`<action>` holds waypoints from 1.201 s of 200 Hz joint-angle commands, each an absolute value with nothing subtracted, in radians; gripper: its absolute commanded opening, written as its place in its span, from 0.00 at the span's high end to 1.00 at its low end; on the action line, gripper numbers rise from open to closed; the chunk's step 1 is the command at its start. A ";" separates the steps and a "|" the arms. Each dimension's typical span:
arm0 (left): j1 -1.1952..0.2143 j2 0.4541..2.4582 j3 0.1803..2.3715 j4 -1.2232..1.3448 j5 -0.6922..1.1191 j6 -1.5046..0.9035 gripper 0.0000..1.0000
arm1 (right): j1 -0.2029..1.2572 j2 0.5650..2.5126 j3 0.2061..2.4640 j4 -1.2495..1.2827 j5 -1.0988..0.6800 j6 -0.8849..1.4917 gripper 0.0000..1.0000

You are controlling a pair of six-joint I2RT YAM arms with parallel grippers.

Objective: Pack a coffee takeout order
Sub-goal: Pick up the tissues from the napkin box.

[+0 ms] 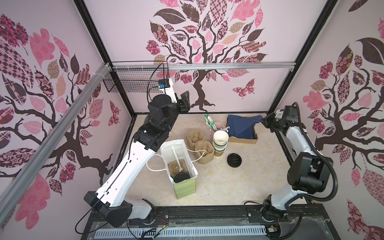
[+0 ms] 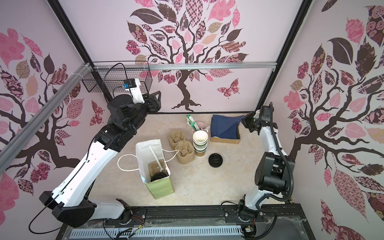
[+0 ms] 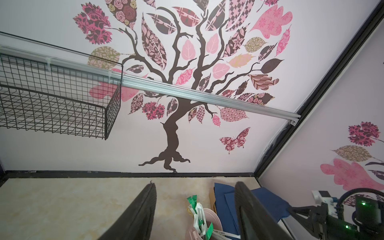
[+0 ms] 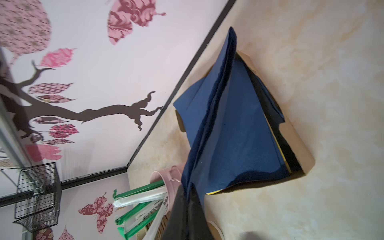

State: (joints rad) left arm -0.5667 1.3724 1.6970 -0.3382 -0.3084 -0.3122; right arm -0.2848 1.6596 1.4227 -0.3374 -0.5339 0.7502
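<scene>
The beige table [image 1: 228, 187] fills the floor of the cell. The left arm reaches up and back over its far left part. The right arm leans toward the far right corner.

Near the front, left of centre, the pale green paper bag [image 1: 186, 188] stands upright and open, with its white handles flopped out to either side. Inside it sits the tan carrier [image 1: 173, 167]. The olive cup's black lid [image 1: 181, 177] shows in the carrier pocket nearer the front.

At the far right, a shallow cardboard box [image 1: 243, 140] holds a pile of navy sheets. The navy napkin [image 4: 228, 124] on top is pulled up by 1 corner into a tent, and the rest of it lies on the pile.

Between bag and box are these things:
- 2 spare carriers [image 1: 200, 147] just behind the bag
- a stack of lidless cups [image 1: 220, 141] touching them
- a pink cup of wrapped straws [image 1: 216, 125] farther back
- 1 loose black lid [image 1: 234, 160] flat on the table, near the cup stack

The left gripper [image 3: 195, 185] hangs high above the table and faces the back wall. Its jaws are parted moderately wide and hold nothing. The right gripper [image 4: 187, 191] is clamped tight on the raised corner of the navy napkin, beside the box's right edge.
</scene>
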 commanded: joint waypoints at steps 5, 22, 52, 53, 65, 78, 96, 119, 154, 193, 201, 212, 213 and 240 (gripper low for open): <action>-0.593 1.382 1.751 -0.326 -0.306 -0.208 0.38 | -0.291 1.577 1.507 -0.367 -0.561 0.790 1.00; -0.652 1.402 1.767 -0.297 -0.327 -0.091 0.37 | -0.291 1.546 1.542 -0.371 -0.558 0.802 1.00; -0.706 1.450 1.820 -0.304 -0.283 -0.025 0.35 | -0.291 1.460 1.569 -0.368 -0.507 0.806 1.00; -0.707 1.450 1.820 -0.303 -0.279 -0.025 0.34 | -0.291 1.456 1.569 -0.368 -0.506 0.806 1.00; -0.715 1.463 1.833 -0.304 -0.213 -0.017 0.33 | -0.291 1.418 1.578 -0.377 -0.490 0.805 1.00; -0.718 1.475 1.849 -0.313 -0.113 -0.013 0.33 | -0.291 1.384 1.594 -0.402 -0.482 0.802 1.00; -0.736 1.498 1.876 -0.340 0.016 -0.002 0.32 | -0.291 1.339 1.614 -0.437 -0.494 0.807 1.00; -0.815 1.555 1.933 -0.422 0.051 0.103 0.28 | -0.290 1.289 1.649 -0.494 -0.538 0.822 1.00; -0.937 1.630 1.979 -0.427 0.057 0.245 0.17 | -0.290 1.221 1.707 -0.624 -0.620 0.785 1.00; -0.988 1.759 2.112 -0.495 0.114 0.327 0.13 | -0.282 1.186 1.772 -0.763 -0.692 0.703 1.00; -0.988 1.795 2.182 -0.548 0.120 0.316 0.12 | -0.282 1.188 1.793 -0.796 -0.702 0.684 1.00; -0.988 1.824 2.233 -0.583 0.165 0.307 0.10 | -0.282 1.192 1.826 -0.846 -0.712 0.656 1.00; -0.988 1.825 2.233 -0.583 0.170 0.307 0.10 | -0.282 1.193 1.829 -0.850 -0.713 0.655 1.00; -0.983 1.850 2.221 -0.548 0.274 0.217 0.09 | -0.282 1.202 1.905 -0.956 -0.724 0.598 1.00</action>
State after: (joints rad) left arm -0.9878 1.8420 2.1723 -0.5282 0.1551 0.2726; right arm -0.2836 1.2034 1.8332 -0.8146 -0.6834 0.6678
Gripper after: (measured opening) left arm 0.909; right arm 0.047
